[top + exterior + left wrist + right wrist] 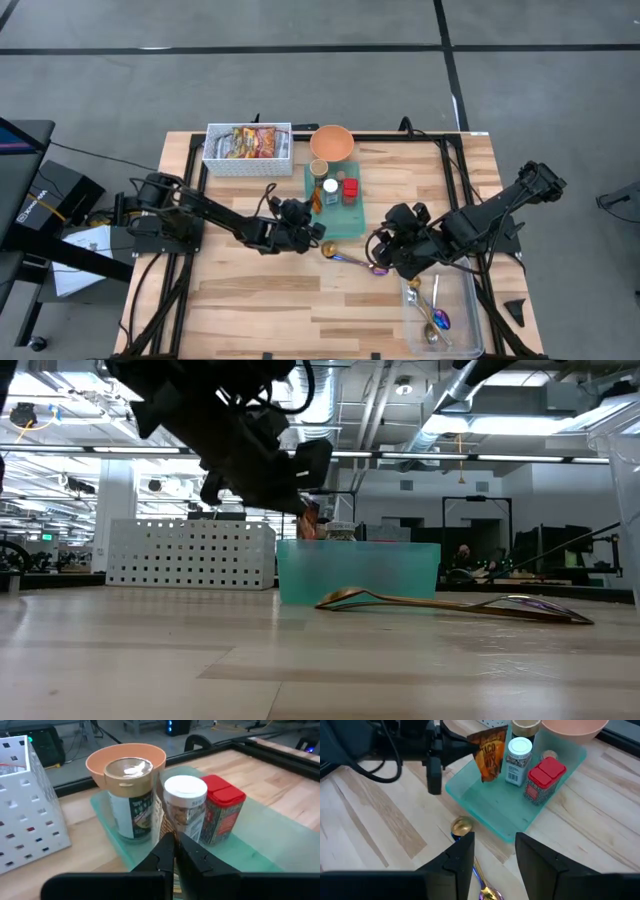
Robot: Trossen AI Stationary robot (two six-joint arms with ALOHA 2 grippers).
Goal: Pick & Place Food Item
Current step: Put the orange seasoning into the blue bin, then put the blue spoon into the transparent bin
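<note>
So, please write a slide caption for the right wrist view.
Left gripper holds a taco seasoning packet over the teal tray.

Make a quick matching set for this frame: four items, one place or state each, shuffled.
Items:
1. taco packet
2. red-lidded jar
3. gold spoon
4. snack packets

Places or states:
A. lying on the bare table beside the teal tray
B. in the white perforated basket
C. pinched in the left gripper over the tray
D. standing in the tray

Pairs: 1-C, 2-D, 3-A, 4-B
</note>
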